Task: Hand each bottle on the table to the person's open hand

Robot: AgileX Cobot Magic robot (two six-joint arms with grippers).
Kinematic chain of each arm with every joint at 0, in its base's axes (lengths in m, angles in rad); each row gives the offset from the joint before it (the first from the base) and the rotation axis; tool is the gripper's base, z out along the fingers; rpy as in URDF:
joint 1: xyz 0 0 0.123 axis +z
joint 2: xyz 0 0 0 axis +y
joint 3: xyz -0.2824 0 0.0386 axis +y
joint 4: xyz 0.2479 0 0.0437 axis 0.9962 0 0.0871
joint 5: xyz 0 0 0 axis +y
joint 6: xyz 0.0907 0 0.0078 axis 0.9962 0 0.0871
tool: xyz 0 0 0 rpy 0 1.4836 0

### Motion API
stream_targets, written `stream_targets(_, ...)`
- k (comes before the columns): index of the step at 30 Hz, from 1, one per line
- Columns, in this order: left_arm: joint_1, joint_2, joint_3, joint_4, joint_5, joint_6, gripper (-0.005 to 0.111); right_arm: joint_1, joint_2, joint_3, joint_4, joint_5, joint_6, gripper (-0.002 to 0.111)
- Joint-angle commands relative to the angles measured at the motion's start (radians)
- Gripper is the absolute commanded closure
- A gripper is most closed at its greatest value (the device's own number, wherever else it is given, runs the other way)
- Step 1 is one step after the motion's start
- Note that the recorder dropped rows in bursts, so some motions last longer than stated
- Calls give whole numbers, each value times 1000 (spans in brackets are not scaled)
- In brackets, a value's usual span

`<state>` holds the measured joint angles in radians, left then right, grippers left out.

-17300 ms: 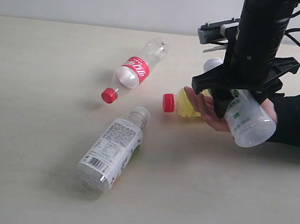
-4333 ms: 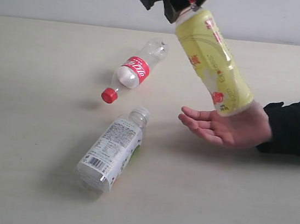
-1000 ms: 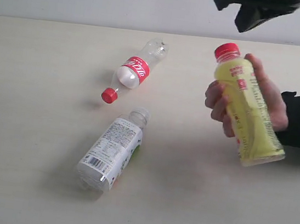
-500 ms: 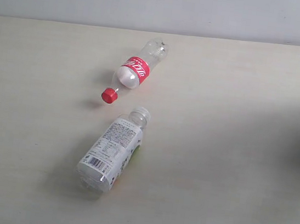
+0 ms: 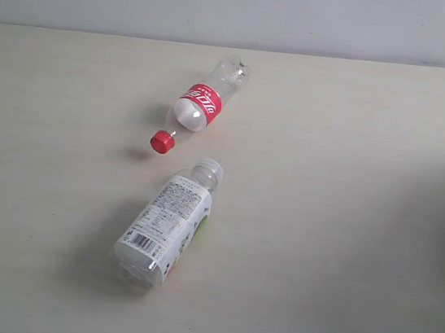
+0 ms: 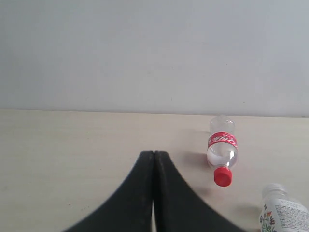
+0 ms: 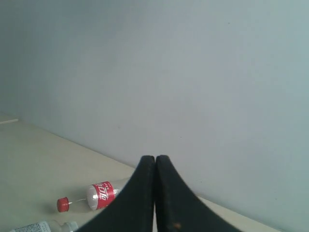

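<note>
Two bottles lie on the pale table point(image 5: 342, 256). A clear bottle with a red label and red cap point(image 5: 199, 104) rests on its side toward the back; it also shows in the left wrist view point(image 6: 222, 150) and the right wrist view point(image 7: 96, 195). A clear white-labelled bottle point(image 5: 167, 221) lies nearer the front, its neck visible in the left wrist view point(image 6: 280, 208) and the right wrist view point(image 7: 41, 227). My left gripper point(image 6: 153, 155) is shut and holds nothing. My right gripper point(image 7: 155, 158) is shut and holds nothing. Neither gripper appears in the exterior view. The person's hand is out of view.
A plain grey wall point(image 5: 243, 9) runs behind the table's far edge.
The hand holding the yellow bottle has withdrawn out of the exterior view to the right, and my right gripper has left the top of that view. The two bottles on the table have not moved.
</note>
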<state>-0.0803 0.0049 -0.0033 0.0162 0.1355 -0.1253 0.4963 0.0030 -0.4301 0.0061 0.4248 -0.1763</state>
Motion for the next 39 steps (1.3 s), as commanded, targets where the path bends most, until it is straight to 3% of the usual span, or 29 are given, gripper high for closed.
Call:
stream_targets(1, 0, 0, 3, -5, -7, 2, 107, 15, -3, 4, -6, -8, -4, 108)
stream_targets(39, 0, 0, 3, -5, -7, 2, 107, 15, -3, 4, -6, -22, -4, 108)
